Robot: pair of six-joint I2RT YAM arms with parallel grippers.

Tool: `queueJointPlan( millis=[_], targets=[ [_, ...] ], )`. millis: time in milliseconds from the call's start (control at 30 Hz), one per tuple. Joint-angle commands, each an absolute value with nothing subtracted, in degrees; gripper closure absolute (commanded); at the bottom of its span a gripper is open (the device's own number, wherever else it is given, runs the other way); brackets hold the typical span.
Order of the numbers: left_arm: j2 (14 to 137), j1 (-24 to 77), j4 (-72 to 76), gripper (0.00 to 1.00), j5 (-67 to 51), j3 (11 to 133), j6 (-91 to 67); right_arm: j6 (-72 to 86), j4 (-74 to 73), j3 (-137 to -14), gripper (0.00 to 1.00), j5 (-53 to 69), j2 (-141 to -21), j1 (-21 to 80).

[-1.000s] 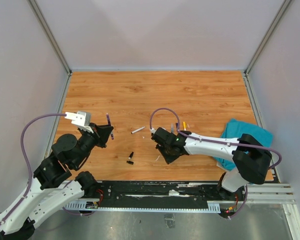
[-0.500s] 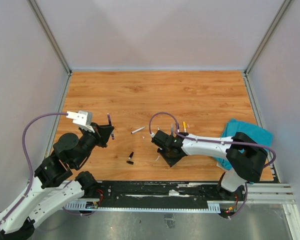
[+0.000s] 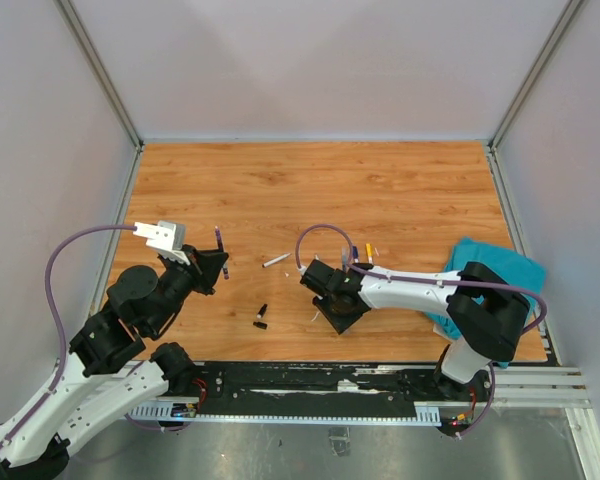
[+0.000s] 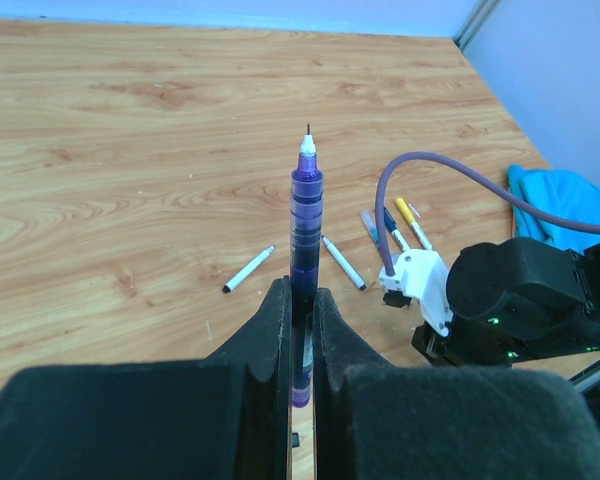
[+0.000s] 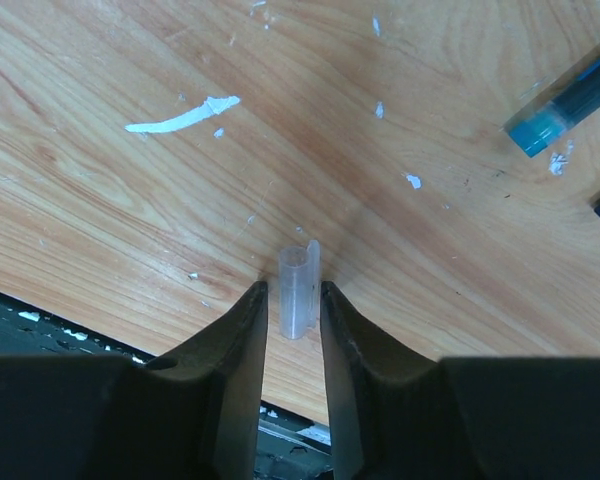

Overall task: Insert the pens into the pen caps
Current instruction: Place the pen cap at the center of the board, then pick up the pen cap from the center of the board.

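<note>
While the left claw (image 4: pixel 298 300) pinches a purple pen (image 4: pixel 305 230) upright, bare tip pointing up, the right claw (image 5: pixel 293 287) sits low over the table (image 5: pixel 130 220). It's narrowly spread around a clear pen cap (image 5: pixel 293 300) set between its fingers, with a sliver of wood showing on one side. A white pen (image 4: pixel 248 270) lies loose on the table, and a yellow pen (image 4: pixel 408 215) rests beside the right arm.

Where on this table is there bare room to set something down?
The far half of the table is bare, from the back wall down to the white pen. Crowded: the near middle strip, with the black cap, the right gripper, the loose pens and the teal cloth at right.
</note>
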State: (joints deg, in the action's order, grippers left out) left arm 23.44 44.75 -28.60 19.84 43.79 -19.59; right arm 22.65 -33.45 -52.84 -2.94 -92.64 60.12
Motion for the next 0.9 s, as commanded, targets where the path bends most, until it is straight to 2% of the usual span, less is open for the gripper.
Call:
queueJointPlan(
  millis=[0,100,233,467,567,733,867],
  targets=[
    [24.0,44.6,-27.4,0.99,20.5,43.3,-19.3,22.5,-35.0,-51.4,0.75,-4.3,-95.9,61.2],
    [24.7,44.6,-27.3,0.99,20.8,43.1,-19.3,22.6,-35.2,-50.8,0.83,-4.5,-95.8,61.2],
    [27.4,44.6,-26.9,0.99,19.4,43.2,-18.9,22.5,-35.3,-50.3,0.99,-5.2,-94.3,61.2],
    [31.5,44.6,-25.0,1.00,16.7,43.3,-18.9,19.4,-33.9,-49.3,0.99,-5.9,-85.0,61.1],
    [33.2,44.6,-23.2,1.00,15.1,42.3,-19.7,17.0,-30.4,-47.9,0.99,-2.8,-79.4,61.1],
    [37.1,44.6,-17.4,1.00,9.2,39.4,-20.3,16.6,-24.3,-45.7,0.99,-6.7,-70.6,60.9],
    [39.9,44.7,-12.2,0.99,6.1,36.8,-22.0,17.2,-20.3,-44.6,0.99,-3.0,-66.6,58.7]
  ],
)
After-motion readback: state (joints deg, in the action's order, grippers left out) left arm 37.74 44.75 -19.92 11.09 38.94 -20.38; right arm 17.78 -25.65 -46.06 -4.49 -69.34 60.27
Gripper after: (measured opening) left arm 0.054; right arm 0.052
